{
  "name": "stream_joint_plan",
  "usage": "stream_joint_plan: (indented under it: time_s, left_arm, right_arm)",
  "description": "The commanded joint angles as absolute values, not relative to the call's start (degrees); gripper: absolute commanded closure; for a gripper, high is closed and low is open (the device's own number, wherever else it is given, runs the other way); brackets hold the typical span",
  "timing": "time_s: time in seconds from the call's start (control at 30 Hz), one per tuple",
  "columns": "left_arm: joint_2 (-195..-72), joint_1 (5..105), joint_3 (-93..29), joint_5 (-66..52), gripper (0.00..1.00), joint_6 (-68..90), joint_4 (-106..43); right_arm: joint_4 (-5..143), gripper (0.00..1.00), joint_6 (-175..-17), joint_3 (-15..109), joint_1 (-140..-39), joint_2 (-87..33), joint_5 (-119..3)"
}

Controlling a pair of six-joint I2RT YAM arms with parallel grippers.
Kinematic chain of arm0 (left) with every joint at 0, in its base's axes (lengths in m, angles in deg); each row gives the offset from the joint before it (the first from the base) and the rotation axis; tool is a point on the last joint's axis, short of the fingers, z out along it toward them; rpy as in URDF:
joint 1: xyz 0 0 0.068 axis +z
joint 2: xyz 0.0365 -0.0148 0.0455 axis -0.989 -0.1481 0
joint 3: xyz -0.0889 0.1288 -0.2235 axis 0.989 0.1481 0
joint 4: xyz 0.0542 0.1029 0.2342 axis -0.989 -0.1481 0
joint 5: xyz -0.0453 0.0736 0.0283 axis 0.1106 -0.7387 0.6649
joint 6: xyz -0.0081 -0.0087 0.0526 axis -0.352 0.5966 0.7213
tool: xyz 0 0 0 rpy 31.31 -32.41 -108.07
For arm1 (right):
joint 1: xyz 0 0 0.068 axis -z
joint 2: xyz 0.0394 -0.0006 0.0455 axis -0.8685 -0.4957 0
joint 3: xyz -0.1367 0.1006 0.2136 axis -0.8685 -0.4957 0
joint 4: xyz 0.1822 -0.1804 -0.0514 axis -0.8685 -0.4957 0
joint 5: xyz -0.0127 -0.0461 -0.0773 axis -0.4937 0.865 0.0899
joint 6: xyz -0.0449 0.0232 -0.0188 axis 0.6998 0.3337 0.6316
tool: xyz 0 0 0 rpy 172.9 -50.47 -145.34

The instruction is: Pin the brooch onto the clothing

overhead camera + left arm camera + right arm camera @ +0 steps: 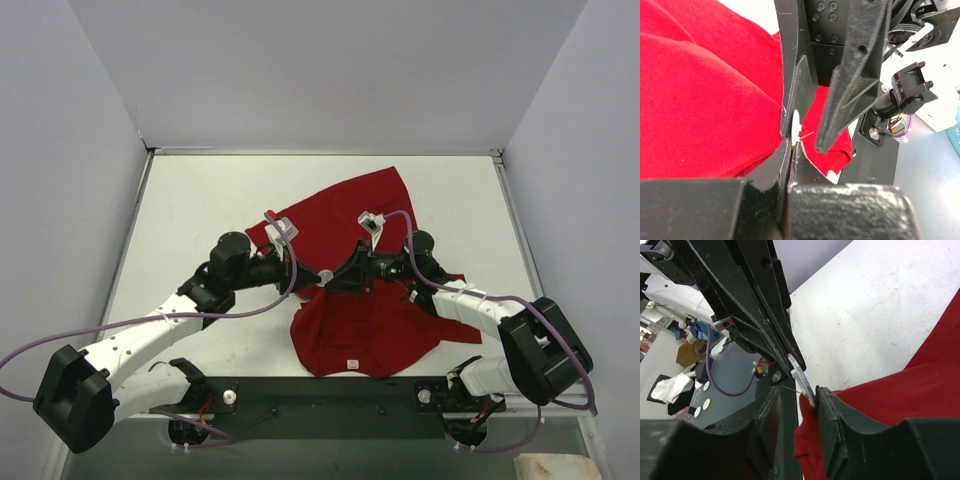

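**Checker:** Largest entry first?

**Clerk:** One white table [200, 200], showing beyond the T-shirt [350, 335] on every side. One T-shirt, red, rumpled and folded over itself.

**Checker:** The arms?

**Clerk:** Left arm [150, 340], white and black, reaching in over the T-shirt's left edge. Right arm [470, 300], same make, lying over the T-shirt's right side.

**Checker:** And the hands?

**Clerk:** Left gripper [792, 145], high above the T-shirt, jaws pressed together on the rim of the brooch [802, 376]. Right gripper [802, 396], tip to tip with it, jaws narrow, with nothing pinched between them yet.

**Checker:** Describe the brooch.

**Clerk:** One small pale disc with a thin pin at its back. It stands edge-on against the T-shirt fold. Whether the pin has entered the cloth cannot be told.

**Checker:** Smallest entry?

**Clerk:** One white label [352, 364], at the T-shirt's near edge.
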State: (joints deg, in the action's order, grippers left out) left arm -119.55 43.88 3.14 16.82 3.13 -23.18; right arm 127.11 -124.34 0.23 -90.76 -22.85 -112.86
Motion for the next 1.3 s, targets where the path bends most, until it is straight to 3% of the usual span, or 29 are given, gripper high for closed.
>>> stream_joint_plan:
  time_s: [0.0,0.4,0.7,1.0,1.27]
  left_arm:
    - [-119.5,44.4,1.6,18.0,1.00,2.9,-19.4]
    - [-120.1,44.4,0.6,19.0,1.00,3.4,-20.1]
    - [-122.9,44.3,-2.7,19.3,1.00,4.8,-23.8]
    - [-123.4,43.7,-5.8,18.9,1.00,7.1,-28.2]
    - [-122.3,42.0,-6.8,16.1,1.00,9.4,-31.4]
  right_arm:
    - [131.1,0.71,-122.8,3.3,-91.7,-23.4,-115.9]
    - [128.8,0.83,-122.2,4.2,-91.9,-23.8,-115.8]
    - [109.0,0.89,-111.3,9.3,-94.8,-22.5,-110.3]
    - [102.0,1.00,-110.1,12.8,-95.5,-24.0,-106.5]
    - [101.9,1.00,-111.3,12.7,-95.5,-23.2,-103.5]
